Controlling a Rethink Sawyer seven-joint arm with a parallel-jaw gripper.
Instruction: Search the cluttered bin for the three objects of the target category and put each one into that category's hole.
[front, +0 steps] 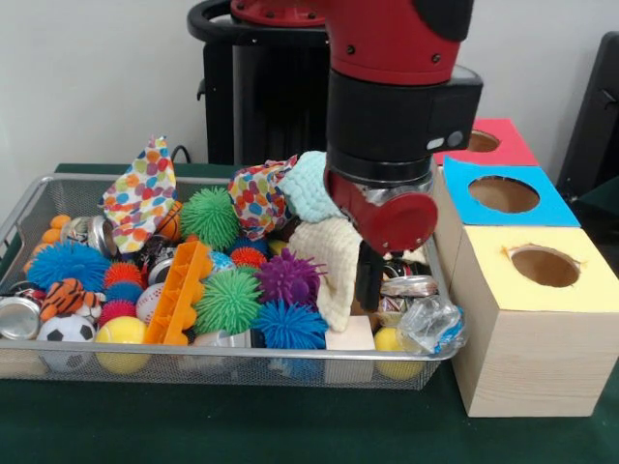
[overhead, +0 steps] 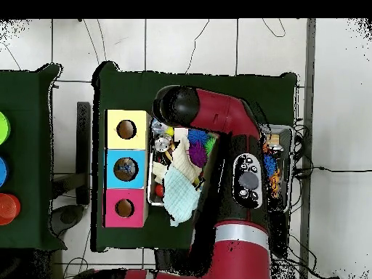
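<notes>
The red and black arm comes down into the right end of the wire mesh bin (front: 29, 208), and its gripper (front: 368, 290) hovers just above the clutter there. Only one dark finger (front: 368, 280) shows, standing straight down, so I cannot tell whether the fingers are parted or closed on anything. A cream-yellow waffle-weave cloth (front: 324, 266) hangs just beside that finger on its left and seems to touch it, draping down to a pale wooden block (front: 350, 335) below. Above the cream cloth, level with the wrist, sits a pale mint-green knitted cloth (front: 309, 188), and next to that a white cloth with coloured polka dots (front: 256, 198); a second polka-dot cloth (front: 143, 188) stands up well away at the far left of the bin. On the finger's other side lie a crushed silver can (front: 409, 286) and a crumpled clear plastic wrapper (front: 430, 326). Further left of the fingers are spiky rubber balls in green (front: 227, 302), purple (front: 288, 277) and blue (front: 288, 326). Outside the bin, beyond the can, stands a row of wooden boxes with round holes, topped yellow (front: 542, 266), blue (front: 503, 193) and red (front: 488, 142). From overhead the mint cloth (overhead: 178, 196) spills over the bin's edge beside the boxes.
</notes>
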